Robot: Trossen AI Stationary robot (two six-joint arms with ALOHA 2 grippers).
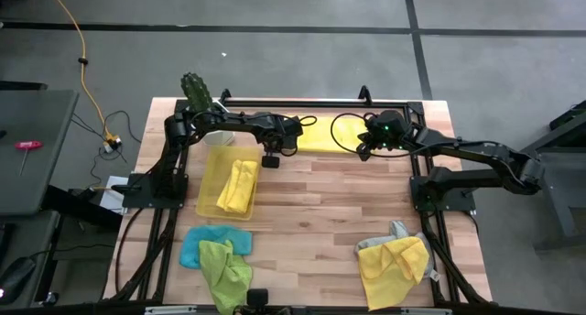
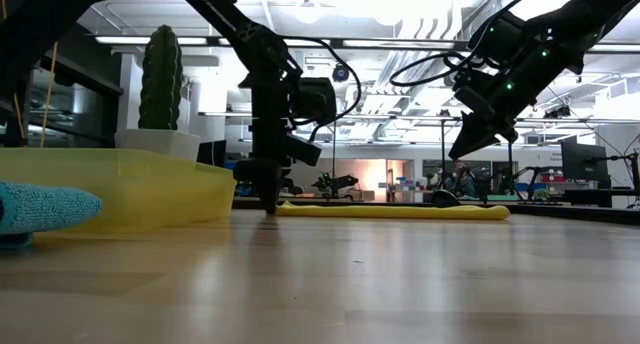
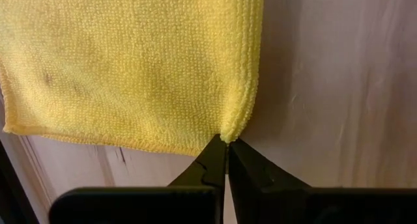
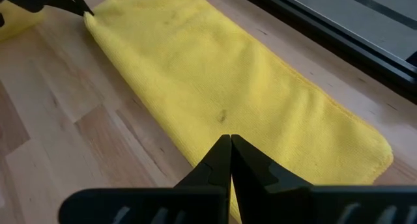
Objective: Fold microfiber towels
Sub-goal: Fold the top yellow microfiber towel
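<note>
We see a wooden table [image 1: 348, 205] filling the centre of the high view; two dark arms reach in from the left and right toward the upper middle of the frame.

A long yellow towel [image 1: 325, 136], folded into a flat strip, lies near the top edge of the table, upper centre of the high view; in the low view it is a thin yellow band [image 2: 390, 211] across mid-frame.

A translucent yellow tray [image 1: 212, 182] sits left of centre with a folded yellow towel [image 1: 238, 187] inside it; in the low view the tray [image 2: 150, 184] fills the left side.

Lower left of the high view: a light blue towel [image 1: 194, 244] with a lime green towel [image 1: 226, 271] crumpled partly over it; touching. Lower right: a loose yellow towel [image 1: 392, 265] lying over a grey towel [image 1: 396, 231]; only a grey edge shows.

A cactus [image 1: 195, 92] in a white pot stands at the table's upper left corner.

Left gripper [image 3: 227, 140]: fingers closed together, tips right at the corner of the long yellow towel; we see the corner bunched at the tips, so it looks pinched; in the low view it points straight down at the strip's left end, at table level.

Right gripper [image 4: 230, 140]: fingers closed together, nothing held; it hangs tilted above the strip's right part, clear of the cloth in the low view.
</note>
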